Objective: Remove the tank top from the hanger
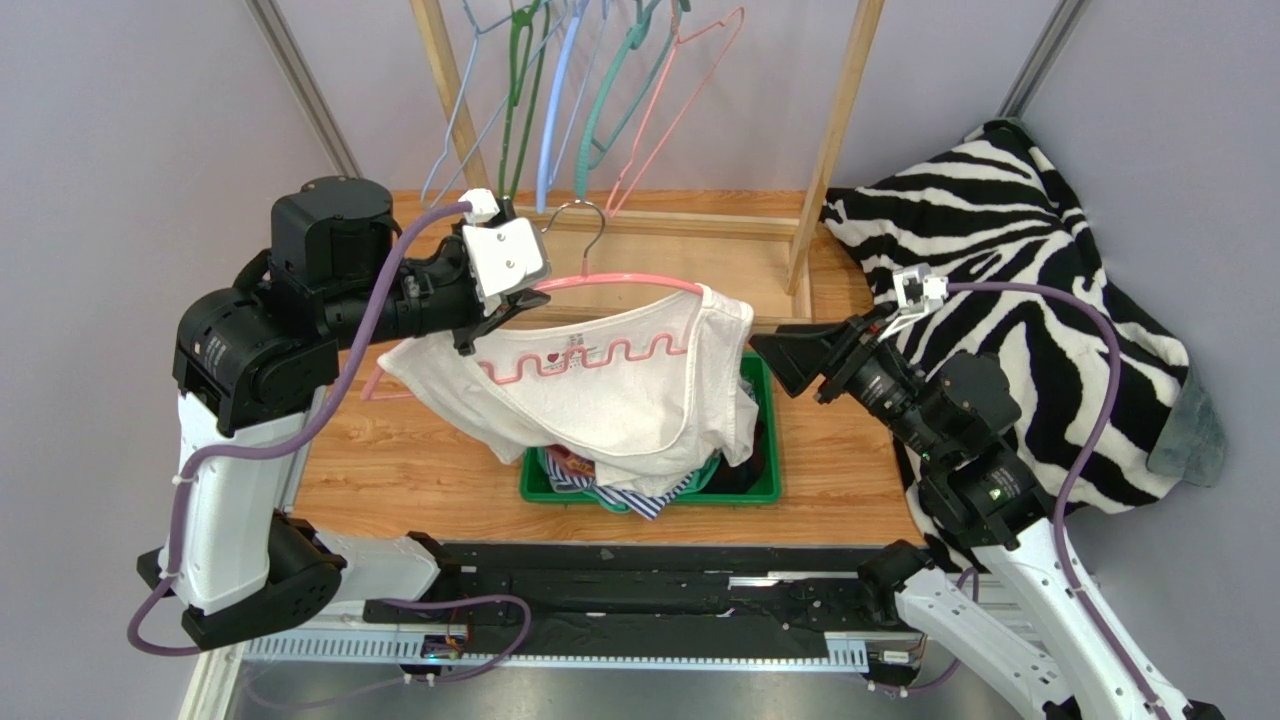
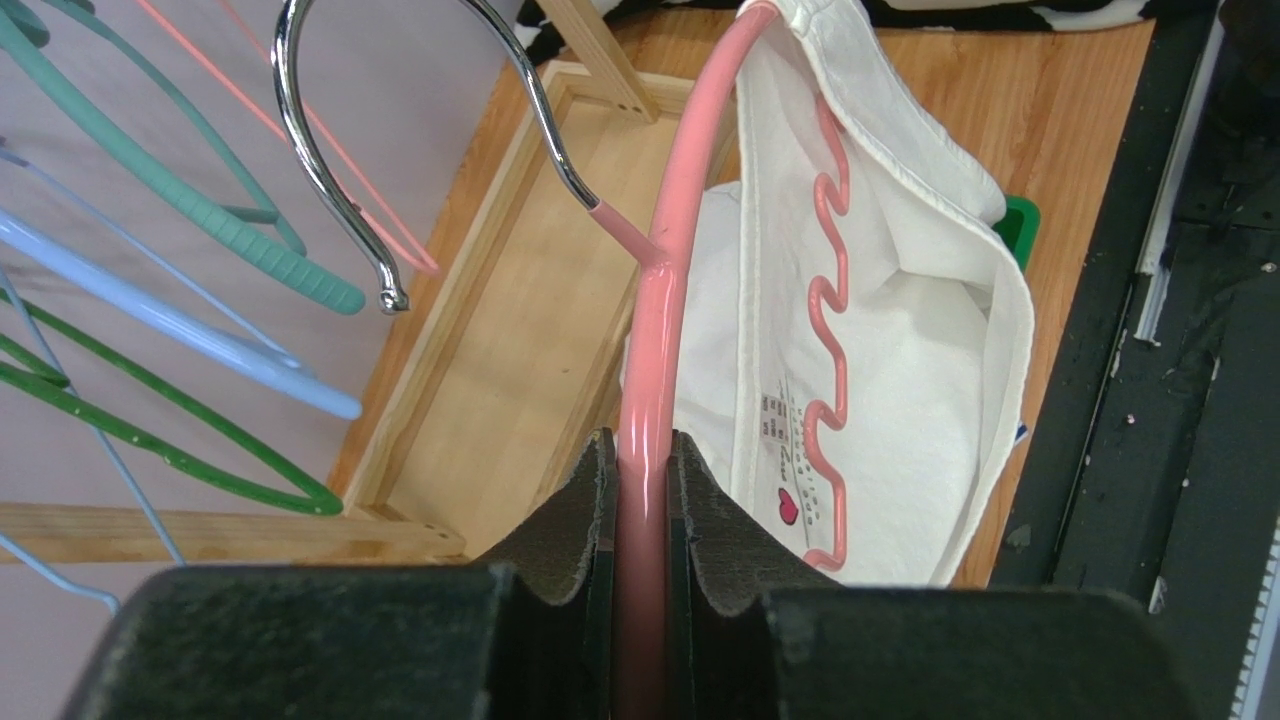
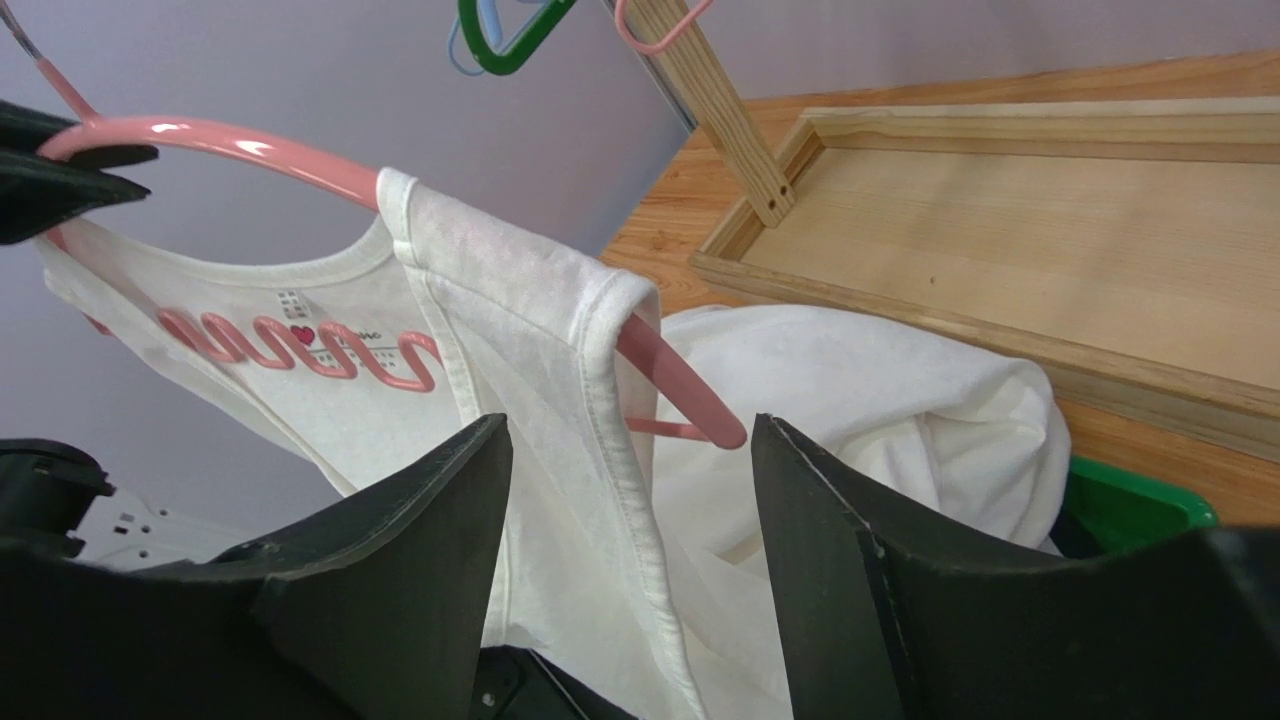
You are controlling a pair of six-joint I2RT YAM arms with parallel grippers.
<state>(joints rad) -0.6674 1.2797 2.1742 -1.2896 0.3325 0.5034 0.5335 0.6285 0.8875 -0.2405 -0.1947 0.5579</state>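
Observation:
A white tank top (image 1: pixel 609 393) hangs on a pink hanger (image 1: pixel 619 281) over the green bin. Its right strap sits on the hanger's right arm (image 3: pixel 661 365); the left end of the hanger (image 1: pixel 368 393) pokes out bare. My left gripper (image 1: pixel 508 309) is shut on the hanger's pink bar (image 2: pixel 643 495), near the metal hook (image 2: pixel 338 180). My right gripper (image 1: pixel 774 348) is open just right of the shirt, and in the right wrist view (image 3: pixel 631 450) the strap's hem (image 3: pixel 639 495) hangs between its jaws.
A green bin (image 1: pixel 759 483) with striped clothes stands under the shirt. A wooden rack (image 1: pixel 824 143) with several coloured hangers (image 1: pixel 601 83) stands behind. A zebra-print cloth (image 1: pixel 1037 285) lies at the right. The rack's wooden base (image 3: pixel 1037 225) is beyond the shirt.

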